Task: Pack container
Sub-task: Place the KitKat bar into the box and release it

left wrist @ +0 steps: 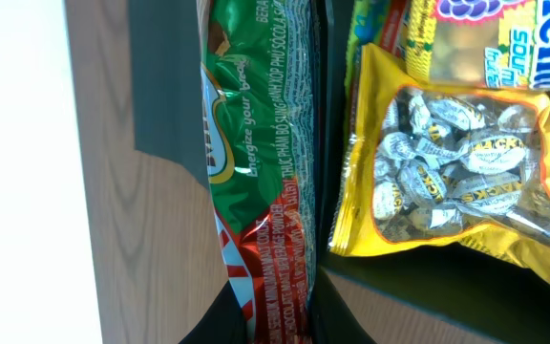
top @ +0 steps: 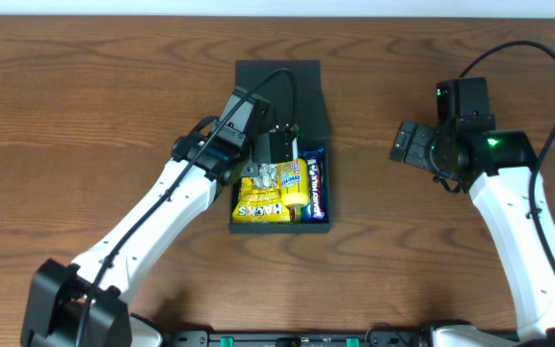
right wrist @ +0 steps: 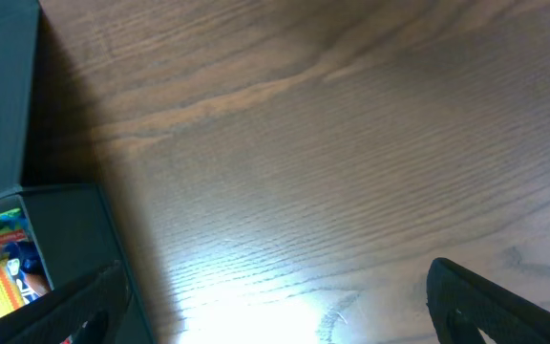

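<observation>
The brown wood-grain worktop (top: 85,87) fills the overhead view, a pale strip (top: 258,8) along its far edge; the dark teal-black rectangular cardboard container (top: 282,85) sits at its centre, flap lid open toward the far side; the left claw (top: 279,145) hangs over it, closed on a green and red foil packet (left wrist: 256,143), beside a yellow bag of wrapped sweets (top: 263,200); the right claw (top: 408,145), fingers spread wide, hovers over wood to the right.

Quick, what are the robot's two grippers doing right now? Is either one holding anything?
Left gripper: shut on the green snack packet.
Right gripper: open, holding nothing.
</observation>
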{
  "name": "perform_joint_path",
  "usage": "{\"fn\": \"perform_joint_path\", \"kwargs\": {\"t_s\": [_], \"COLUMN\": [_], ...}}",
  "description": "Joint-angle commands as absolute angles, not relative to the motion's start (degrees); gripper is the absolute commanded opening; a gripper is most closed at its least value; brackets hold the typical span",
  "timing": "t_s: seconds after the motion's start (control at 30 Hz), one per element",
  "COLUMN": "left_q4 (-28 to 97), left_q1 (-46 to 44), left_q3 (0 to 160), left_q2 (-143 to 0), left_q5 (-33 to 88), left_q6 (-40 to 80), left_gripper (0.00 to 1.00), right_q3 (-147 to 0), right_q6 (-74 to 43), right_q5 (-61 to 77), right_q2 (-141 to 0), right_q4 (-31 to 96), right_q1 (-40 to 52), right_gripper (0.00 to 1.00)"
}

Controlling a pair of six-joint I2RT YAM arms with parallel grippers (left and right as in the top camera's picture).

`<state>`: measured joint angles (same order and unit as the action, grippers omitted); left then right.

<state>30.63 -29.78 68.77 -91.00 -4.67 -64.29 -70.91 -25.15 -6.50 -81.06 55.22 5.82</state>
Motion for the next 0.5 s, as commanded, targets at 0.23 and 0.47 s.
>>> {"fn": "perform_joint_path", "kwargs": {"t_s": [0.23,0.47], "left_q4": [30.30,29.71], "left_q1": [-29.65,-29.65], "left_q3": [68.69,68.77], "left_q2": [-94.63,-94.59], "left_q5": [-2.92,-3.84], "left_q6": [-62.37,-55.88], "left_gripper": [0.95,0.95], "right_q3": [-71.50,-71.50], "right_q6": [-24.53,-24.53], "right_q5": [-7.33,-7.31], "right_q2": [-80.99,-81.01], "right_q4": [54.83,54.68], "right_q1": [5.28,5.28], "right_gripper": [0.99,0.99]}}
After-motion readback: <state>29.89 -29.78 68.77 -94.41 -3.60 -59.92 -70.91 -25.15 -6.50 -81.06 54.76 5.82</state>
